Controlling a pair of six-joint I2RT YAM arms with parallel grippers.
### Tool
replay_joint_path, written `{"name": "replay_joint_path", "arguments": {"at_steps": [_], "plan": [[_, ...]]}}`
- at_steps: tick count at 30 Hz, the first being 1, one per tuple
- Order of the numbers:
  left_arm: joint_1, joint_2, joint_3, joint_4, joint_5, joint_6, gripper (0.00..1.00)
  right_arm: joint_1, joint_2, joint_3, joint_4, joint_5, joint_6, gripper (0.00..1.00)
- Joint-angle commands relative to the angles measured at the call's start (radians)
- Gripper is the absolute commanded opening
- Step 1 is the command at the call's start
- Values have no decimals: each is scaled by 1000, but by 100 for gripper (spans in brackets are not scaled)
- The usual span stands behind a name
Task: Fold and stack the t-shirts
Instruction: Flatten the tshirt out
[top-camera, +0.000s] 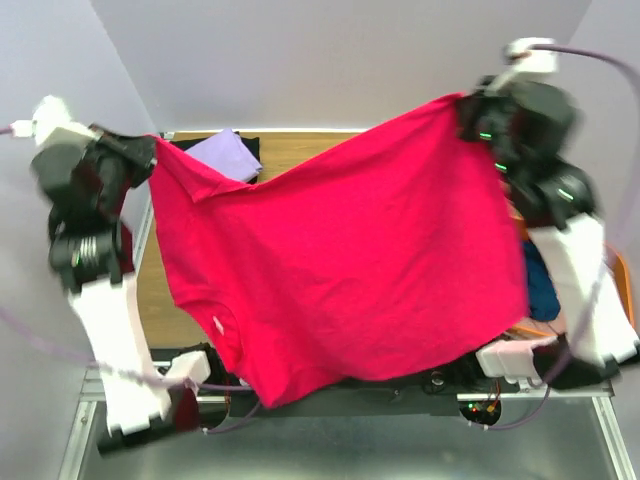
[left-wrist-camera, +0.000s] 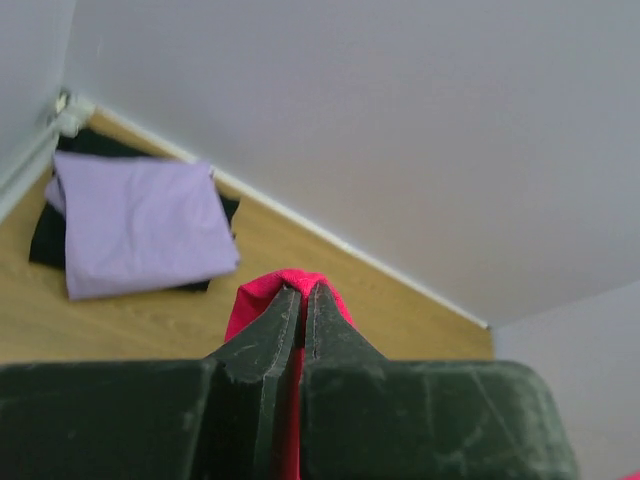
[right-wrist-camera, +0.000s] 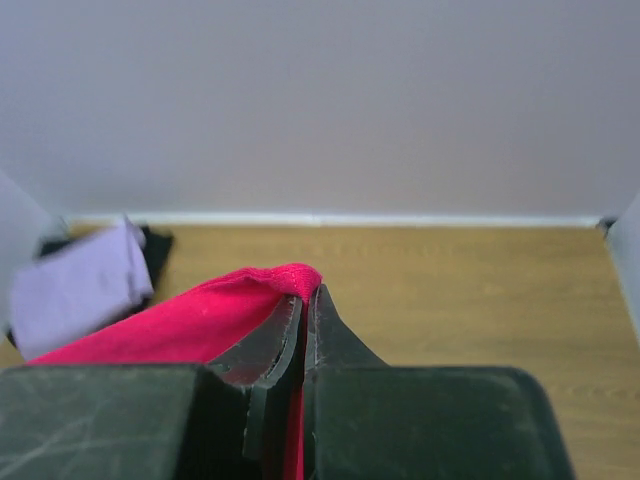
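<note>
A crimson-pink t-shirt hangs spread in the air between my two grippers, high above the table. My left gripper is shut on its left corner, which shows as a red fold pinched at the tips. My right gripper is shut on its right corner. A folded lavender t-shirt lies on a black t-shirt at the far left of the table; both also show in the left wrist view, the lavender t-shirt over the black one. A navy blue shirt peeks out at the right.
The wooden table runs to a white back wall. An orange tub stands at the right edge behind my right arm, partly hidden. The hanging shirt hides most of the table top from above.
</note>
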Motion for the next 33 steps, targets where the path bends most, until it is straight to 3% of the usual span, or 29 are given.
{"name": "replay_joint_path", "arguments": {"at_steps": [1,7,15,23,33], "plan": [[-21,144,-46,178,26,53,0,-5,179,-96,105,0,19,1],[-95,358,27,240,-5,96,0,-36,391,-43,164,4,42,0],[-102,517,321,182,3,137,0,-76,542,227,165,-9,29,0],[-104,392,335,166,3,133,0,-76,386,175,170,-58,-37,0],[-102,91,303,161,-71,84,0,-76,-23,7,188,-206,-45,0]]}}
